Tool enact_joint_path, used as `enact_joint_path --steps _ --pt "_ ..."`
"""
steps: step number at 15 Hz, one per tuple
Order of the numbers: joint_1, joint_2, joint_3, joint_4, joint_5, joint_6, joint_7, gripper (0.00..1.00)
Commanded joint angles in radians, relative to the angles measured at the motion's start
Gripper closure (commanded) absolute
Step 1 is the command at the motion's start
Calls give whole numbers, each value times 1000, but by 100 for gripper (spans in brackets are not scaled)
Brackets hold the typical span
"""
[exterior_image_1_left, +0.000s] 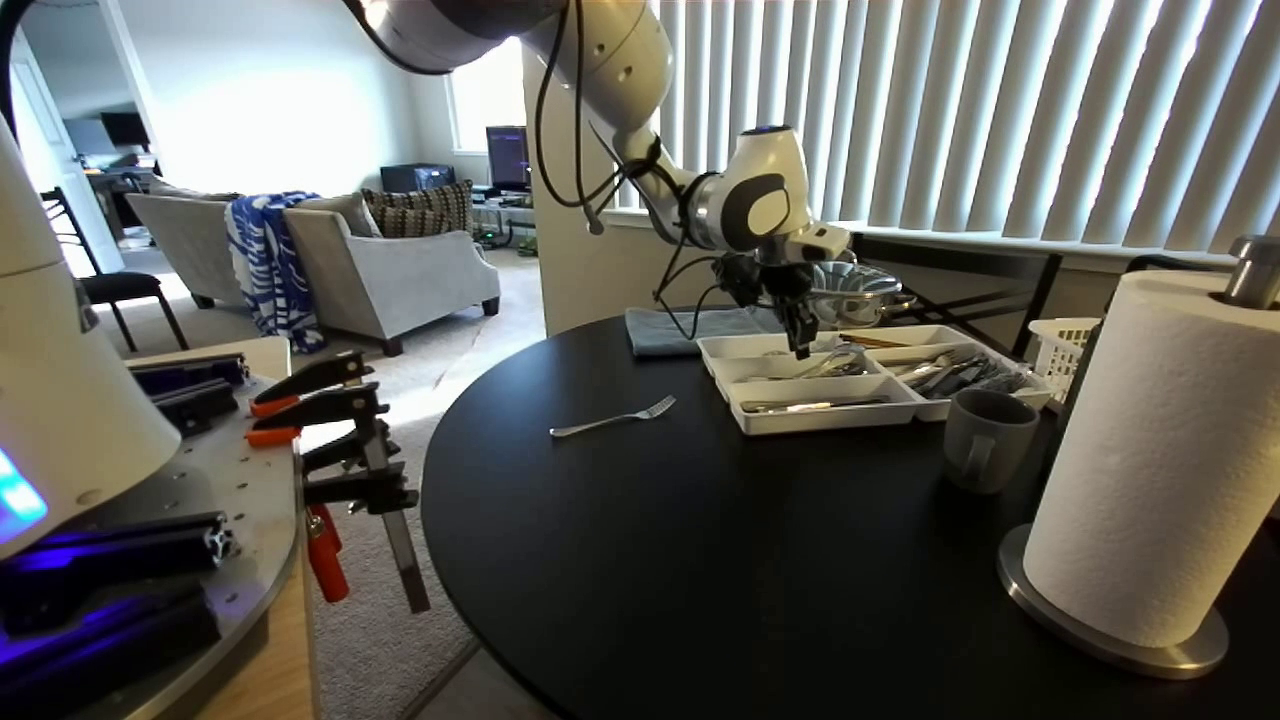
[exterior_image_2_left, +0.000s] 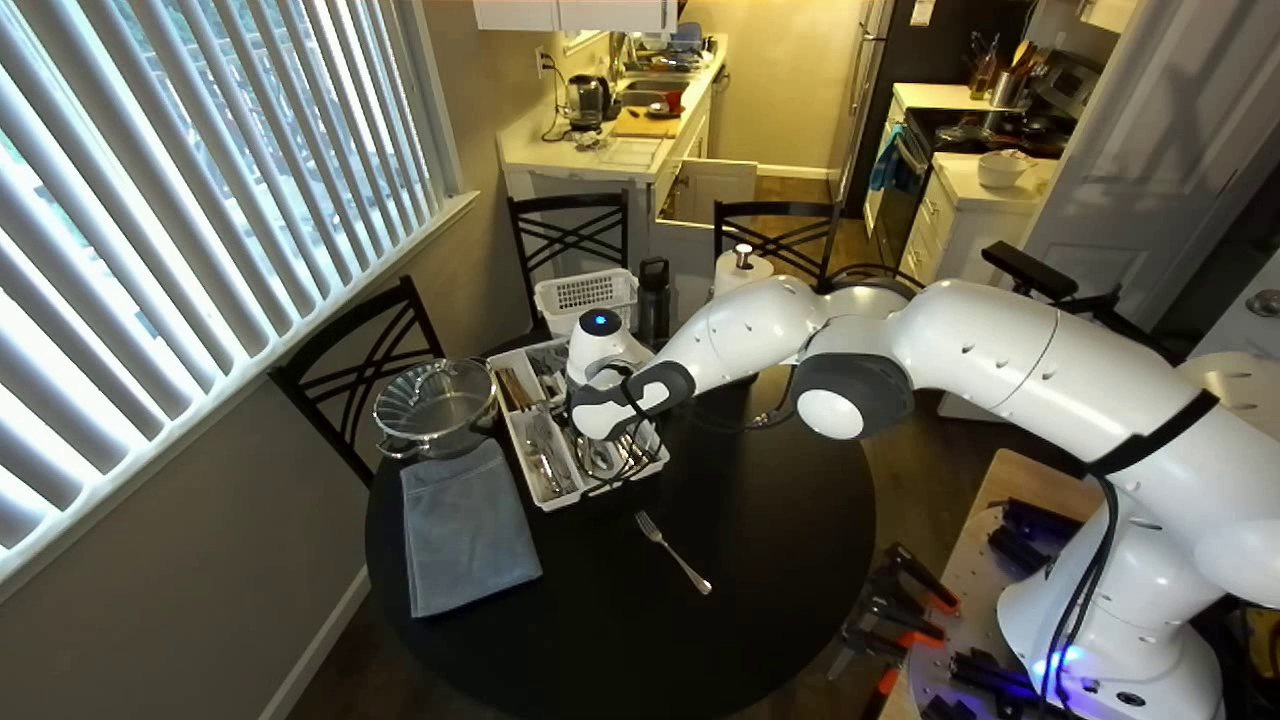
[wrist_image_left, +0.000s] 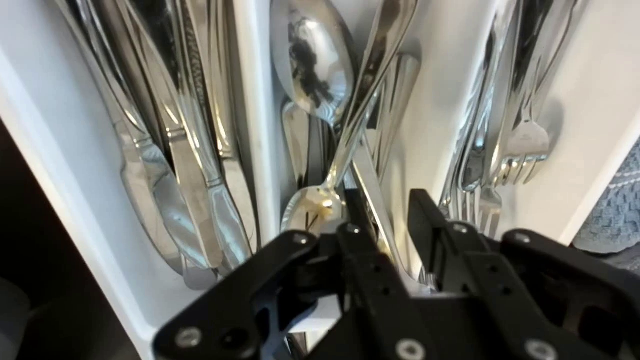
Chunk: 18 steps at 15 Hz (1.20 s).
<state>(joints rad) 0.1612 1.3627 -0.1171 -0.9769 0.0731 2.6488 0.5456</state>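
In the wrist view my gripper stands partly open above the middle of a white cutlery tray. Its fingers are apart, and no utensil is seen pinched between them. A thin metal handle runs below the gap. Crossed spoons lie in the compartment just ahead, one bowl close to the left finger. Knives fill the compartment to the left; forks lie to the right. A lone fork rests on the dark round table in both exterior views. The arm hides part of the tray in an exterior view.
On the table are a grey mug, a paper towel roll, a folded grey-blue cloth and a shiny metal bowl with handles. Behind the tray stand a white basket and a black bottle. Chairs surround the table.
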Motion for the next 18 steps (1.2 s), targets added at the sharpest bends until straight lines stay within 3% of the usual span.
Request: enact_joint_path --steps 1,7,9,11,18 --pt "-12 -10 35 -20 7 -22 -34 41" --pt "-31 59 54 44 25 -78 -34 1" --pt "-44 67 66 55 17 -80 -30 42" --pt "-49 74 77 70 16 -85 -28 47" --pt "-61 80 104 71 20 -57 -26 94"
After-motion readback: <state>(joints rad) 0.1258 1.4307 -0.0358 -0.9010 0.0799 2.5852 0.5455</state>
